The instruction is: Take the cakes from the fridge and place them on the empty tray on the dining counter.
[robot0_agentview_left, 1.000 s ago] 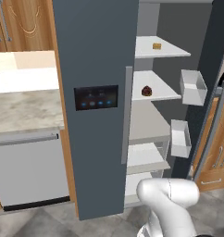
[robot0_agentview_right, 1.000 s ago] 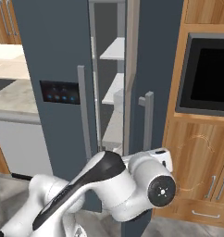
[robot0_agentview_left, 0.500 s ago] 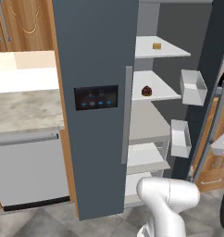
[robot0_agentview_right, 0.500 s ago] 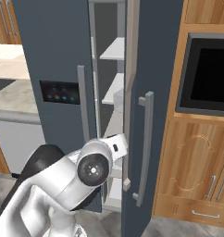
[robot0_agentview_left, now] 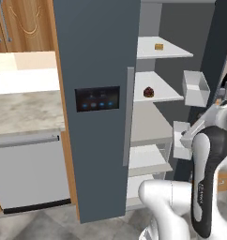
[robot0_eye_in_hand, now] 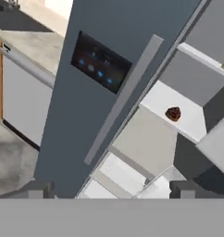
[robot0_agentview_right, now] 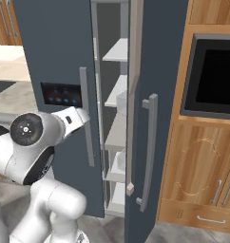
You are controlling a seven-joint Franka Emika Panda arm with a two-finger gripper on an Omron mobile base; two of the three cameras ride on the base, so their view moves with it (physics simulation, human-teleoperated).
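fridge point(robot0_agentview_left: 96, 93) door ajar. both cakes on shelves inside: tan cake point(robot0_agentview_left: 158, 46) at 1 o'clock, brown cake point(robot0_agentview_left: 148, 92) below. claw point(robot0_eye_in_hand: 114, 187) released, empty. nothing moved to tray yet.

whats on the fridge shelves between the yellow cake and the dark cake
Nothing. In the left base view the tan-yellow cake sits on the upper white shelf and the dark round cake on the next shelf down; bare shelf and grey back wall of the fridge separate them.
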